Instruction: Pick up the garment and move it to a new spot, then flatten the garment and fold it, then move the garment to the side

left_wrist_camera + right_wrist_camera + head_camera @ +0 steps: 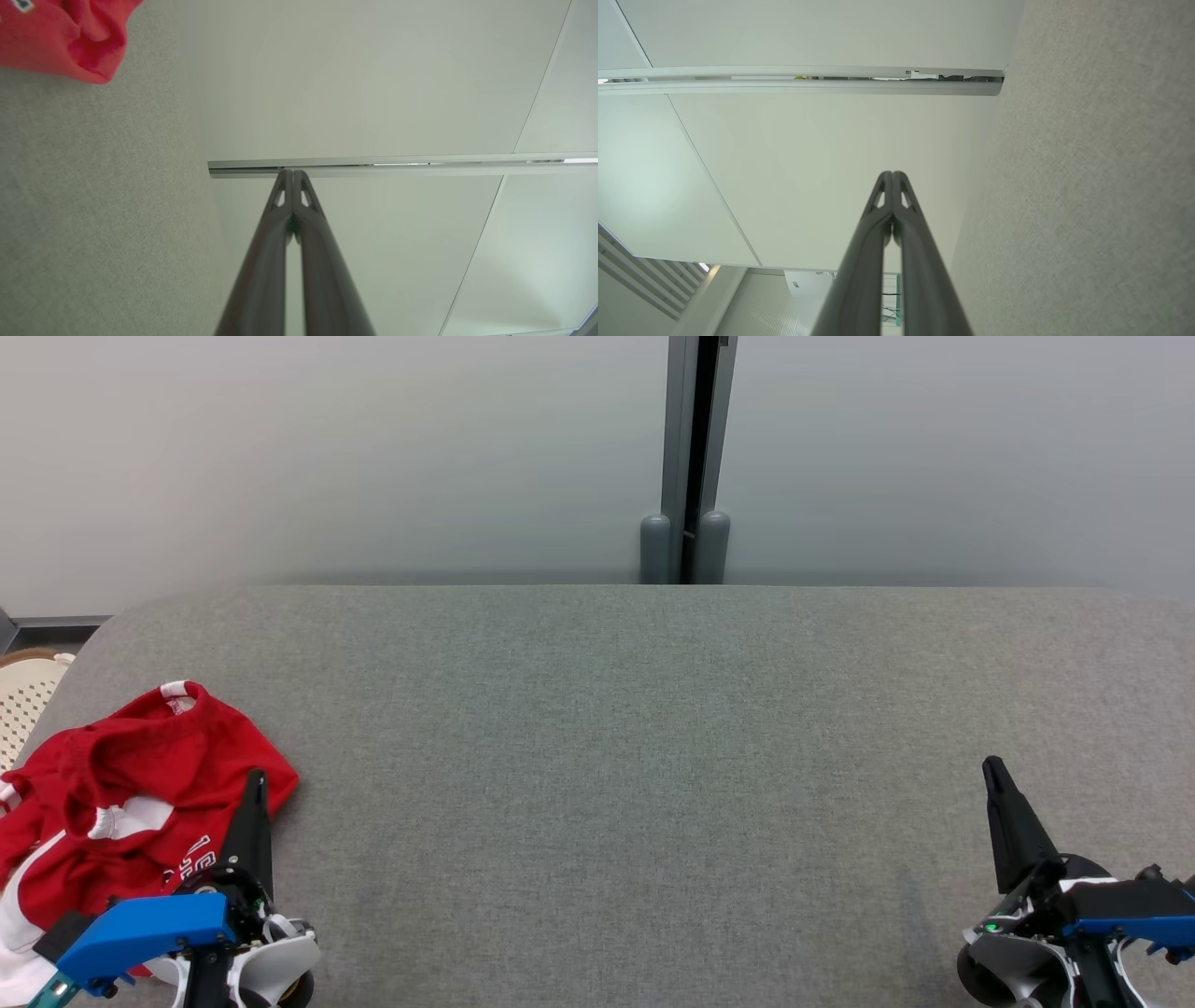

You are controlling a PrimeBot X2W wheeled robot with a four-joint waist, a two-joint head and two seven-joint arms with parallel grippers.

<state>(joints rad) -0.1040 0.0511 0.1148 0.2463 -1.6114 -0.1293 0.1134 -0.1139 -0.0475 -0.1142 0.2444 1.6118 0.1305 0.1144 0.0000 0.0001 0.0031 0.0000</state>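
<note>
The grey fabric-covered table (597, 728) spans the head view. The garment (121, 784) (red, white trim) lies crumpled at the table's near-left corner. Left gripper (255, 779): fingers pressed together, empty, just beside the garment. Right gripper (992, 767): fingers pressed together, empty, near-right, well apart from the garment.

Open room over grey surface (653, 756) centre, right; red garment (140, 784) heaped at left edge; wall (373, 448) behind.
</note>
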